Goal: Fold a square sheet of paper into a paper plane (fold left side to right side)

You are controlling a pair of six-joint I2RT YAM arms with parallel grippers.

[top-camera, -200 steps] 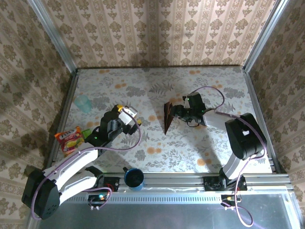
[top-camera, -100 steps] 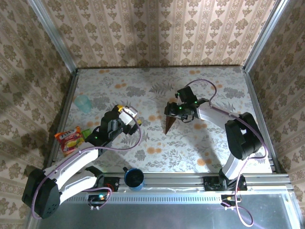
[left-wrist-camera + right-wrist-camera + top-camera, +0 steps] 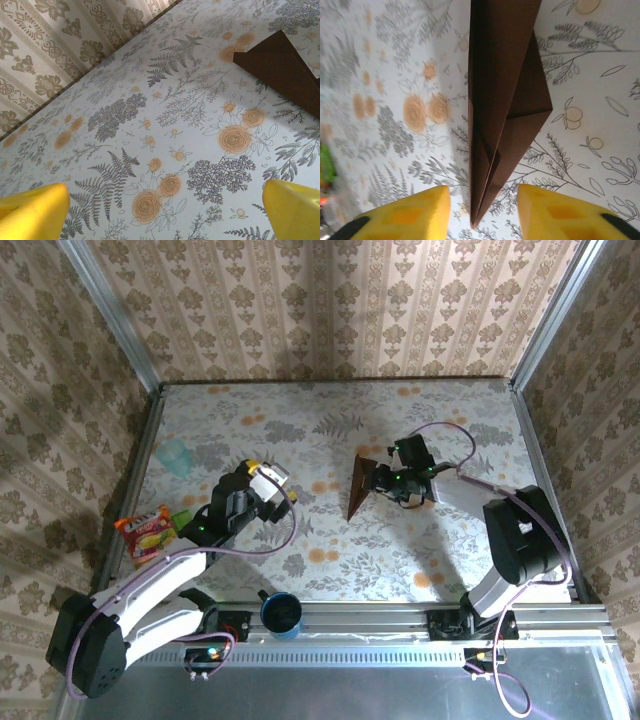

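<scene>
Well along, judging by the paper plane (image 3: 500, 100): already folded into a narrow dark-brown dart, with layered flaps and a sharp nose plain from the right wrist. Propped on edge on the bench (image 3: 450, 420), right of centre, tipped up rather than lying flat. Side-to-side fold judged done from the doubled layers. Straddled at the nose by the right gripper (image 3: 482, 212), jaws partly spread, with a sliver of bench on either side and no firm pinch to be seen. Probably left to do: pressing the ridge, spreading the wings, laying it down. Farther left and well apart, the left gripper (image 3: 272, 482), jaws spread wide and holding nothing. Beyond, by the left edge, a snack packet (image 3: 145, 532) and a pale cup (image 3: 175, 455).
</scene>
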